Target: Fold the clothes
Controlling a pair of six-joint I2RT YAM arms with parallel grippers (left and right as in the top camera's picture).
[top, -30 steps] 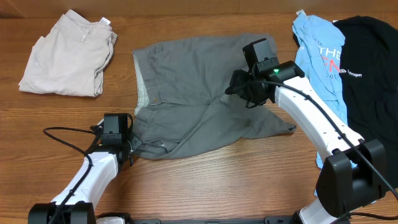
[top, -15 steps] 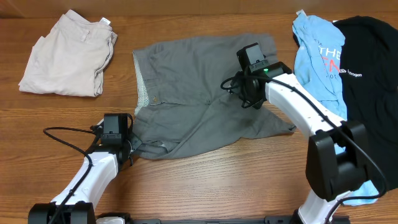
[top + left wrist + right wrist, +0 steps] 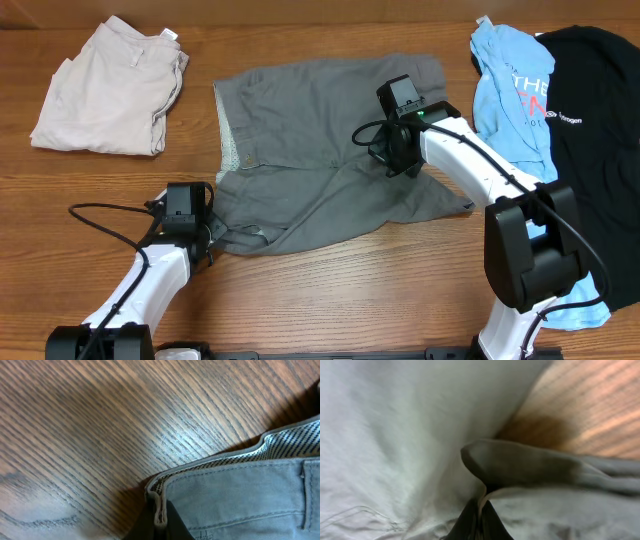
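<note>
The grey shorts [image 3: 310, 170] lie spread in the middle of the table, with the pale speckled waistband lining [image 3: 229, 150] at their left side. My left gripper [image 3: 207, 240] pinches the waistband corner [image 3: 161, 510] at the shorts' near left; its jaws are shut on that edge. In the left wrist view the speckled lining [image 3: 295, 440] runs off to the right. My right gripper [image 3: 385, 155] sits on the crotch area right of centre, shut on a raised fold of grey cloth [image 3: 520, 465].
Folded beige shorts [image 3: 105, 90] lie at the back left. A light-blue printed T-shirt [image 3: 515, 95] and a black T-shirt [image 3: 595, 110] lie at the right, partly overlapping. Bare wooden table [image 3: 340, 300] runs along the front.
My right gripper has come down onto the shorts and closed on a fold of the cloth. The left gripper has stayed shut on the waistband corner.
</note>
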